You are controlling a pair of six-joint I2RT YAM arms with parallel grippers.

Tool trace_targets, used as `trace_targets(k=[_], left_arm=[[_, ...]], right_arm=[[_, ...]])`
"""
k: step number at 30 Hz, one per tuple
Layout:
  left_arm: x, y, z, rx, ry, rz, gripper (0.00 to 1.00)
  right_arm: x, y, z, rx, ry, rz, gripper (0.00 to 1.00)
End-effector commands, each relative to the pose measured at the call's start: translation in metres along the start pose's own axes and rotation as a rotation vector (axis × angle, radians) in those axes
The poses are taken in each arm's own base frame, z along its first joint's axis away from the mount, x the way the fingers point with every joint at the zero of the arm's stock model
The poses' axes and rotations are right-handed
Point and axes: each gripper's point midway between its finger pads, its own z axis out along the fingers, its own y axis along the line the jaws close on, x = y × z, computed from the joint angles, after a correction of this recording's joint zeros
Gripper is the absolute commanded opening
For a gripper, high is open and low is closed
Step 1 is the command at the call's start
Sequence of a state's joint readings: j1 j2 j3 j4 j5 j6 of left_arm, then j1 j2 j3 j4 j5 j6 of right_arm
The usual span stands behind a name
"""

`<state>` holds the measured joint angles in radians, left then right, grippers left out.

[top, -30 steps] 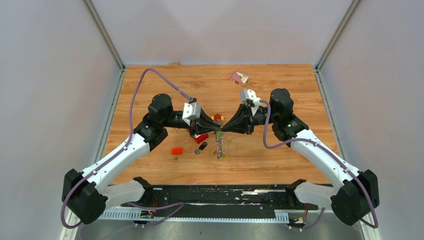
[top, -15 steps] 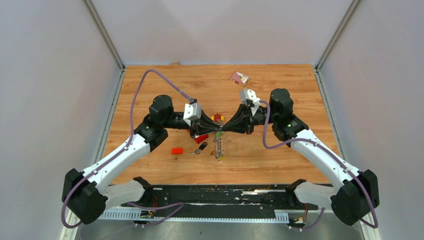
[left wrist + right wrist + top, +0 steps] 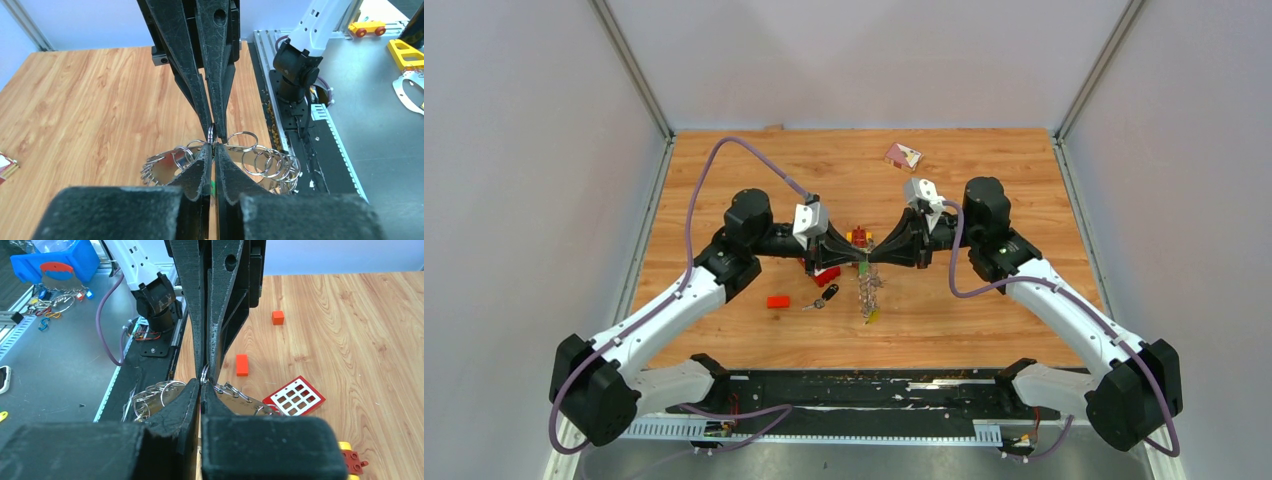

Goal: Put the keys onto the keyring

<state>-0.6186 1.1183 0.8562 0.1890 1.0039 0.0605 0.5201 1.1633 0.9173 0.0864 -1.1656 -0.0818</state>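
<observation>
a wooden table (image 3: 1004, 170) carries a small red brick (image 3: 778, 301) left of centre, a red-and-yellow toy (image 3: 858, 237) near the middle and a red-and-white card (image 3: 902, 155) toward the far edge. the right wrist view adds a red grid plate (image 3: 294, 396) and a red cube (image 3: 278, 317).

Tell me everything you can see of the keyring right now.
The keyring is a bunch of thin silver metal rings, linked and overlapping, with a yellow bit at its lower end. It hangs over the wooden table, pinched at its top by the left gripper and the right gripper, meeting tip to tip, jaws shut. Whether its bottom touches the table is unclear.
</observation>
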Motion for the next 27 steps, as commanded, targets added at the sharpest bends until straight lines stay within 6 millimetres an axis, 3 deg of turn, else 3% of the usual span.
trace_targets(k=[1,4,9,12,20,27], left_arm=[[-0.011,0.002,0.002,0.007,-0.027,0.003,0.0],[-0.009,0.0,-0.001,0.003,-0.007,0.034,0.0],[0.002,-0.003,-0.018,-0.009,0.121,0.236,0.0],[0.007,-0.004,-0.03,0.011,0.204,0.419,0.0],[0.02,-0.021,-0.056,0.137,0.354,0.764,0.0],[0.03,-0.036,-0.061,0.232,0.357,0.898,0.0]], right_arm=[[-0.014,-0.003,0.0,0.005,-0.022,-0.084,0.0],[-0.012,-0.006,-0.002,0.028,-0.005,-0.115,0.06],[-0.002,-0.012,-0.01,0.095,0.063,-0.2,0.37],[0.002,-0.012,-0.014,0.105,0.089,-0.264,0.46],[0.008,-0.014,-0.019,0.119,0.132,-0.319,0.51],[0.013,-0.016,-0.017,0.111,0.139,-0.304,0.51]])
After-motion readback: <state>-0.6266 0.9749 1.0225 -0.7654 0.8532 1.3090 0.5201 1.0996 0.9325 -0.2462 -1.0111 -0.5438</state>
